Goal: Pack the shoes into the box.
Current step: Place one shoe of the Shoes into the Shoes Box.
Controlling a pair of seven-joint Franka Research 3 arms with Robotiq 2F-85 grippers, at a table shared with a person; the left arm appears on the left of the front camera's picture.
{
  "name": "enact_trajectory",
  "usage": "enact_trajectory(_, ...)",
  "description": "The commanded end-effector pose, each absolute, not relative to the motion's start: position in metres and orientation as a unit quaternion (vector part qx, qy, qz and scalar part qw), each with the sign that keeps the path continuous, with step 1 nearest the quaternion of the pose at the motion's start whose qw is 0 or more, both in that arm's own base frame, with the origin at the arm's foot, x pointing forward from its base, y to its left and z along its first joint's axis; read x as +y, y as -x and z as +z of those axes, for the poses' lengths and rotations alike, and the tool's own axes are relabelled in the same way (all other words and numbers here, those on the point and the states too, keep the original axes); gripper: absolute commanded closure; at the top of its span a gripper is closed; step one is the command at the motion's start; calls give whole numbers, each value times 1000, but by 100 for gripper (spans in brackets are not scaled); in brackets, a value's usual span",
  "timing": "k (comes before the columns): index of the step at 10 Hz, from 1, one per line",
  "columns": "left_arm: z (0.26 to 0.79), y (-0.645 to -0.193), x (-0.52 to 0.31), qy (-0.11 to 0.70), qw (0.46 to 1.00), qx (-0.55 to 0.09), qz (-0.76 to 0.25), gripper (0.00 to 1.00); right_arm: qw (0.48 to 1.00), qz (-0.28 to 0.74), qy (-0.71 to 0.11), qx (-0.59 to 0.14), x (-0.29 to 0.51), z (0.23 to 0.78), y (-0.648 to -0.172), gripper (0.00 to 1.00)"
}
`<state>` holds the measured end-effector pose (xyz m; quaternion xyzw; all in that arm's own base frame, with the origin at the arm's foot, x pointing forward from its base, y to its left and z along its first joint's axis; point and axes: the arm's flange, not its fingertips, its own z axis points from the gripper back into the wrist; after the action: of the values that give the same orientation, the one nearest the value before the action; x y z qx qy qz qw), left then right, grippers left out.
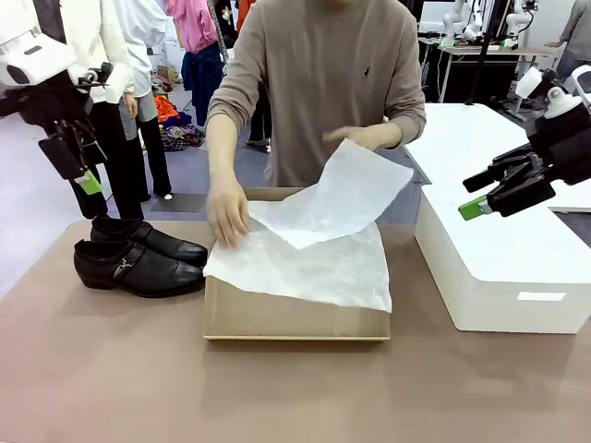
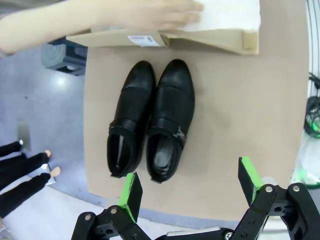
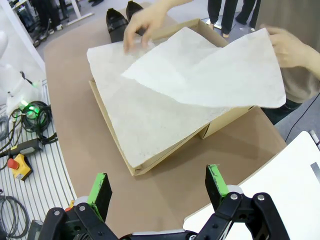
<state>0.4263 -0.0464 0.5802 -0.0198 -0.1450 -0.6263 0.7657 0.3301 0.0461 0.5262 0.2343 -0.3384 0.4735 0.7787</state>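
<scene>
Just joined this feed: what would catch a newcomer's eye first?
The person's hands spread white tissue paper over the tan box at mid-table. The black shoes sit side by side on the table to its left, not yet packed. The left gripper hangs open above the shoes, the right gripper open, facing the box.

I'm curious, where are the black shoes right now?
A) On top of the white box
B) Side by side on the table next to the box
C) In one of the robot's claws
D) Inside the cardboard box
B: the black dress shoes stand side by side on the table, beside the cardboard shoebox, not in it.
</scene>
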Motion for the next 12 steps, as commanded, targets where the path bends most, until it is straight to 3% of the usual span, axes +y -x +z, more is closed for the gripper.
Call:
enact_trajectory(1,580,-443,-34,3,749,-144,-647,0,766,482,-242,-348,45,525,-334,0)
enact_trajectory(4,560,-462,-21,22,738,-115,-664,0,766,482,-242,-348,45,525,-334,0)
enact_trajectory(12,557,-458,-25,8,743,-116,-659,0,766,482,-242,-348,45,525,-334,0)
